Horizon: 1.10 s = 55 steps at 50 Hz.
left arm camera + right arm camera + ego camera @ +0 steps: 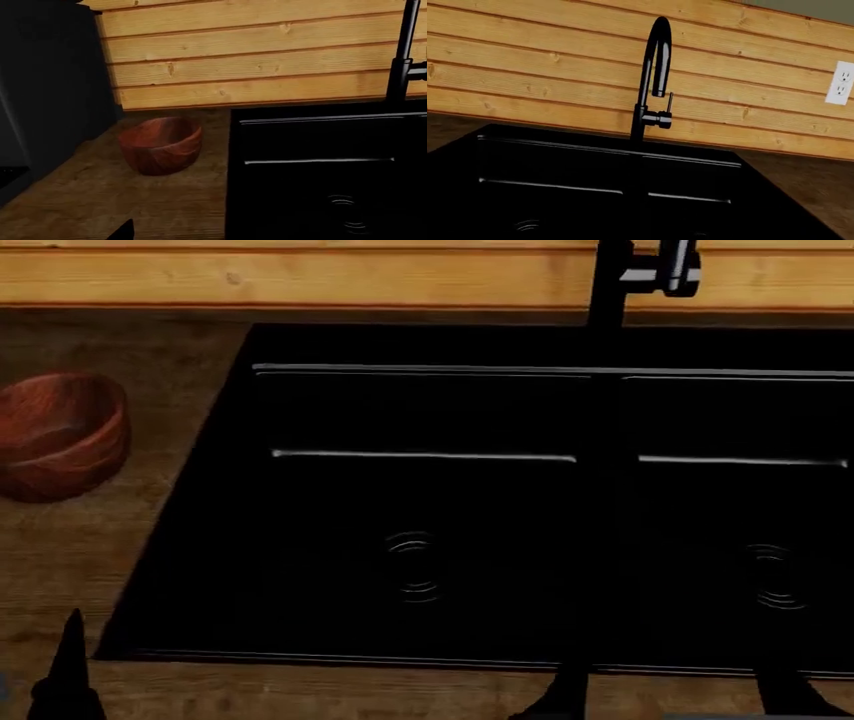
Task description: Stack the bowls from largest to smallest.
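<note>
Only dark tips of the pincers show. In the head view the left pincer (67, 680) appears as one black pointed finger rising from the lower edge over the bench (80, 570), with nothing between or against it; whether it stands wide or narrow cannot be told. The right pincer (667, 695) shows as two dark tips at the lower edge, one near the middle and one further right, with the front rim of the sink (400, 660) just beyond them; they stand apart and hold nothing, though how wide they stand is hard to judge.

Beyond the tips lies the black double sink, its two basins split by a divider, each with a round drain. A black faucet (650, 80) with a high curved neck rises behind the divider, against a wall of pale wooden planks (560, 75). A white outlet (842, 82) sits on that wall, far to the right.

The small wooden bowl (56, 435), reddish-brown and deep, sits upright on the bench to the left of the sink, near the wall and well apart from the left pincer. The other bowls are not in view.
</note>
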### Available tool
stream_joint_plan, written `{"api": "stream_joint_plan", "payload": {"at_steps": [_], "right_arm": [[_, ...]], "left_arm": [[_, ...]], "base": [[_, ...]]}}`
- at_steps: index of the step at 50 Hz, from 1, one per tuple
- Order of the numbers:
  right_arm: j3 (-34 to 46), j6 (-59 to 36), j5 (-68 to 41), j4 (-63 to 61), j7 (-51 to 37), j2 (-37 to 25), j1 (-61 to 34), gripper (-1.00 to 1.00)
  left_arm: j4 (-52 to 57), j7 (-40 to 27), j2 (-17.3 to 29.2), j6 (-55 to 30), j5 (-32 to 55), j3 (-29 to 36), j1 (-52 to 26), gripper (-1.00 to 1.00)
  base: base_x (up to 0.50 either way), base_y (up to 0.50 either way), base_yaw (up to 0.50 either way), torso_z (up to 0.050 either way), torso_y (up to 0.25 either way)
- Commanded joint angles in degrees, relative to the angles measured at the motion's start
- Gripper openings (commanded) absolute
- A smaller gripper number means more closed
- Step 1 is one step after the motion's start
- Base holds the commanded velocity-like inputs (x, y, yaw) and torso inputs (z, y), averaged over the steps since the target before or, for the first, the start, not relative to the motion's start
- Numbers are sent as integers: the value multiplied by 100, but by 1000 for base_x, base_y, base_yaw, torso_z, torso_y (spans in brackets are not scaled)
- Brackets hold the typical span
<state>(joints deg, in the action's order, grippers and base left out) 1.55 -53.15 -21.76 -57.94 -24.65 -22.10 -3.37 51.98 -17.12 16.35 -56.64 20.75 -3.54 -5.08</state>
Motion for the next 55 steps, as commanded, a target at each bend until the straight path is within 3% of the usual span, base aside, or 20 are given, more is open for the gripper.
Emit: {"api": "stream_joint_plan", "payload": {"at_steps": [1, 20, 24, 27, 34, 39, 46, 51, 54, 55], "right_arm": [[-75, 8, -25, -103, -19, -9, -34, 100], [-231, 83, -348, -73, -163, -33, -5, 100], [-402, -72, -583, -118, -216, -25, -70, 100], [-475, -84, -714, -148, -227, -76, -31, 100], [-676, -124, -1146, -184, -453, -225, -49, 100], [-753, -54, -1487, -153, -677, -379, -88, 100], [-1032, -10, -1841, -118, -838, -536, -105, 100], [-1039, 87, -1903, -63, -879, -576, -64, 100], [-1079, 54, -2021, -109, -953, -609, -85, 100], [-1101, 52, -2069, -112, -978, -614, -97, 100]], "left_arm": [[207, 119, -57, -65, 36, -232, -16, 100], [680, -76, 75, -763, 322, -121, -302, 100], [793, -904, 359, -1606, 1617, -347, -1121, 100], [458, -1024, 185, -3079, 2190, -588, -2541, 100], [-1299, -1877, 802, -3294, 3601, 66, -4037, 100], [-2180, -1239, 1193, -2916, 3294, 1261, -4678, 100], [-3375, -568, 1188, -2605, 3163, 1722, -5268, 100], [-4492, -5, 1268, -2338, 2663, 2610, -5891, 100], [-4891, 25, 1151, -2671, 2851, 2465, -6013, 100], [-4922, 227, 1230, -2591, 2776, 2762, -6106, 100]], "base": [[484, 317, 0, 0, 0], [361, 273, 0, 0, 2], [0, 0, 0, 0, 0], [0, 0, 0, 0, 0], [0, 0, 0, 0, 0], [0, 0, 0, 0, 0], [0, 0, 0, 0, 0], [0, 0, 0, 0, 0], [0, 0, 0, 0, 0], [0, 0, 0, 0, 0]]}}
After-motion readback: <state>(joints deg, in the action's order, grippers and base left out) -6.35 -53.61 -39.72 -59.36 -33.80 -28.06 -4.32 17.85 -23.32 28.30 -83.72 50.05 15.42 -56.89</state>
